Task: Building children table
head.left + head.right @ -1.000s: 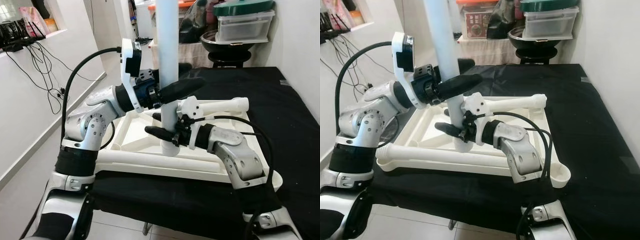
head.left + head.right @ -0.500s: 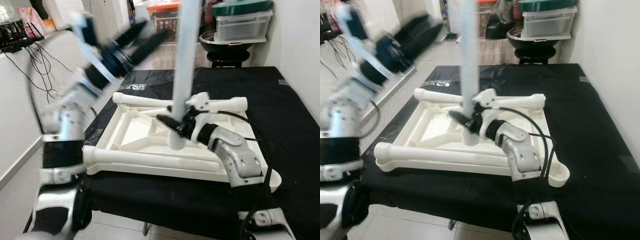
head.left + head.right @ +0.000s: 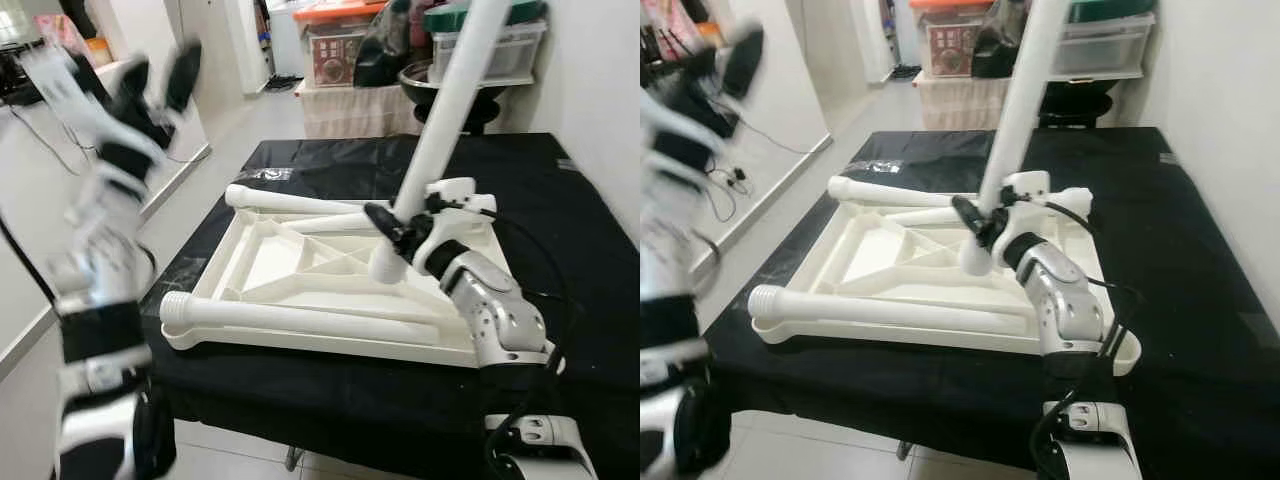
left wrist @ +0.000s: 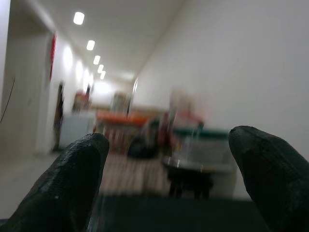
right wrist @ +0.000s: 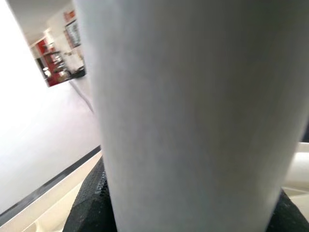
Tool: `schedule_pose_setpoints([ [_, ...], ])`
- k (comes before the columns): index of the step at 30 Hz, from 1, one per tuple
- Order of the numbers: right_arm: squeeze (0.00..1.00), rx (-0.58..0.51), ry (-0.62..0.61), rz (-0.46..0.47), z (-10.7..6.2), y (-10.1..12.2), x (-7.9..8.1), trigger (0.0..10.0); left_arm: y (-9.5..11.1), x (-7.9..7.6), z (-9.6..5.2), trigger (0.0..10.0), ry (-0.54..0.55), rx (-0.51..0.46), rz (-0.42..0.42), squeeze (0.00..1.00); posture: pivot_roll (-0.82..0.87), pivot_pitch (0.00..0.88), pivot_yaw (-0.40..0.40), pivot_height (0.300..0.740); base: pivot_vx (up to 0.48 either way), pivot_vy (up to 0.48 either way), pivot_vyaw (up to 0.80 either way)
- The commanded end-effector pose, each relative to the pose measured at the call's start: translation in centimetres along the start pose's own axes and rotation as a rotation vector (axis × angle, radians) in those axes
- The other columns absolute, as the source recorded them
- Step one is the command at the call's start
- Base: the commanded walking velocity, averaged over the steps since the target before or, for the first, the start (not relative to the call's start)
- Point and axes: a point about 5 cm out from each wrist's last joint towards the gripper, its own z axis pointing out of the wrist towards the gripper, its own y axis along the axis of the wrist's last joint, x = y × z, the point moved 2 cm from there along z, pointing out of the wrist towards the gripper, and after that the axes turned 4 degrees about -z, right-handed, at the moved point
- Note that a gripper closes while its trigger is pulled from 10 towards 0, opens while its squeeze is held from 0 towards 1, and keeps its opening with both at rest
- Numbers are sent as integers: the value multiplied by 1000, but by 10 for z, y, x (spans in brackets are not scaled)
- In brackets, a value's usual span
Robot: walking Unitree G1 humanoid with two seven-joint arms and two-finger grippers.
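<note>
The right pincer (image 3: 392, 232) grips a tilted white table leg (image 3: 440, 125) near its lower end, above the upturned white tabletop (image 3: 300, 270). The left pincer (image 3: 155, 80) is raised, blurred, fingers spread apart. No writing is readable.

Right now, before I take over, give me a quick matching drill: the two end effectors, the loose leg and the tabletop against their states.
1. left end effector
2. right end effector
3. white table leg
4. white tabletop

a. lying upside down on the black surface
b. tilted, lower end over the tabletop
c. raised, open, empty
d. shut on the leg

Pairs: 1-c, 2-d, 3-b, 4-a
</note>
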Motion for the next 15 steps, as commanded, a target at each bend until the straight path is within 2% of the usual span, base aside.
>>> schedule_pose_setpoints([
  [1, 0, -10, -25, 73, -3, -5, -1, 10000, -19, -6, -15, 10000, -4, 56, 29, 0, -79, 20, 88, 740, 0, 0, 0],
  [2, 0, -10, -25, 73, -3, -5, -1, 10000, -19, -6, -15, 10000, -4, 56, 29, 0, -79, 20, 88, 740, 0, 0, 0],
  [3, 0, -18, -36, 88, -6, -5, 0, 10000, -32, -11, -25, 10000, -6, 91, 18, 0, -80, 23, 91, 740, 0, 0, 0],
  [4, 0, -18, -36, 88, -6, -5, 0, 10000, -32, -11, -25, 10000, -6, 91, 18, 0, -80, 23, 91, 740, 0, 0, 0],
  [6, 0, -44, -69, 97, -9, -3, 1, 10000, -51, -23, -38, 10000, -17, 152, 3, 0, -84, 17, 99, 740, 0, 0, 0],
  [7, 0, -44, -69, 97, -9, -3, 1, 10000, -51, -23, -38, 10000, -17, 152, 3, 0, -84, 17, 99, 740, 0, 0, 0],
  [8, 0, -54, -77, 103, -10, -2, 1, 10000, -59, -29, -42, 10000, -38, 184, 2, 0, -86, 15, 99, 740, 0, 0, 0],
  [11, 0, -66, -86, 109, -10, 0, 1, 10000, -68, -35, -46, 10000, -57, 213, 0, 0, -98, 0, 105, 740, 0, 0, 0],
  [12, 0, -73, -78, 134, -10, -1, 1, 10000, -80, -41, -51, 10000, -82, 251, 7, 0, -101, 0, 109, 740, 0, 0, 0],
  [13, 0, -73, -78, 134, -10, -1, 1, 10000, -80, -41, -51, 10000, -82, 251, 7, 0, -101, 0, 109, 740, 0, 0, 0],
  [15, 0, -85, -45, 136, -11, -3, 10, 10000, -96, -49, -61, 10000, -111, 298, -28, 0, -107, 6, 124, 740, 0, -379, 0],
])
